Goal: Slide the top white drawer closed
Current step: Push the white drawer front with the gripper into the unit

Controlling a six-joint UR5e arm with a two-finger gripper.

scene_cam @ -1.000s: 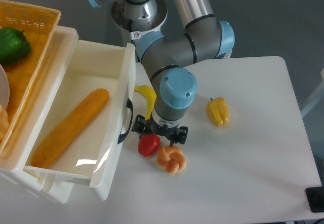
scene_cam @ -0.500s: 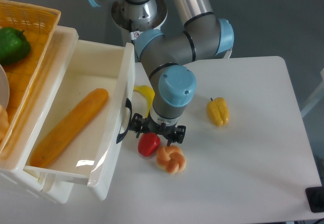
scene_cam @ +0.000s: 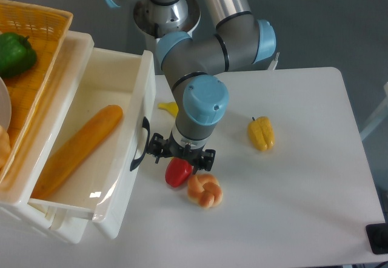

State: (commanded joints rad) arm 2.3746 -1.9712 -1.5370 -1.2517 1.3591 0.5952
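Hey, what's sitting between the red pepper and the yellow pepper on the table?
The camera view shows the gripper above bare white table between the red pepper and the yellow pepper; the knotted bread roll lies just below that line.

White table w/ yellow pepper toward right-centre. Red pepper near table centre, knotted bread roll just beside it, lower right. Yellow banana partly hidden, further back. Woven yellow basket at upper left, green pepper inside. Long orange baguette-like item lying diagonally, left of centre.
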